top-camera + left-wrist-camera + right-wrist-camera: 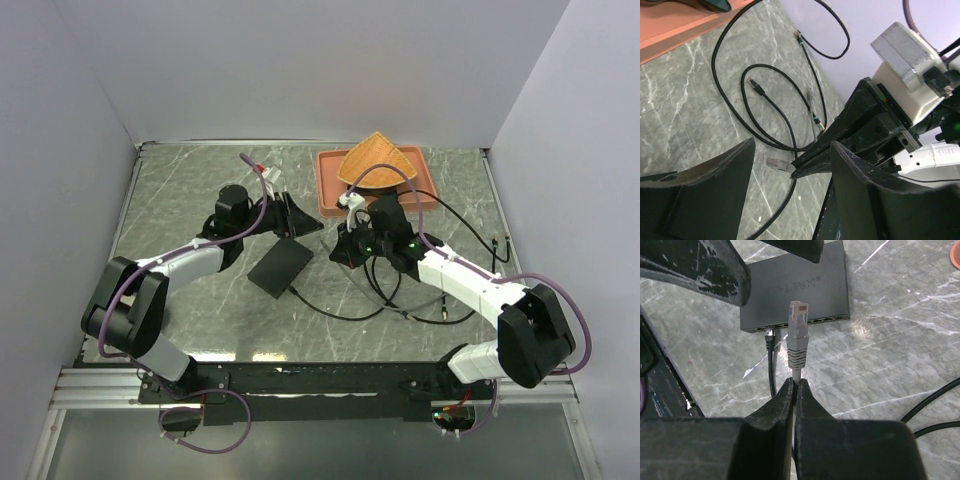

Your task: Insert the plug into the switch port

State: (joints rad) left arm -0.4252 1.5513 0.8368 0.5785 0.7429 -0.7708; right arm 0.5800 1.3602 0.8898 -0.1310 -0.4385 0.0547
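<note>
The black switch (pixel 283 265) lies flat at the table's middle; in the right wrist view (pixel 795 290) its row of ports (pixel 815 321) faces my right gripper. A black cable (pixel 770 340) sits in the leftmost port. My right gripper (pixel 795 382) is shut on a grey cable just behind its grey plug (pixel 797 330), which points at the port row and stands a short way off it. The plug also shows in the left wrist view (pixel 777 164). My left gripper (pixel 792 145) is open and empty, hovering over the switch's far end (pixel 303 225).
A terracotta tray (pixel 330 190) with an orange wedge-shaped piece (pixel 375 160) stands at the back right. Loose black cables (pixel 380 300) loop on the table right of the switch, with free plugs (pixel 756 86). Grey walls enclose the table.
</note>
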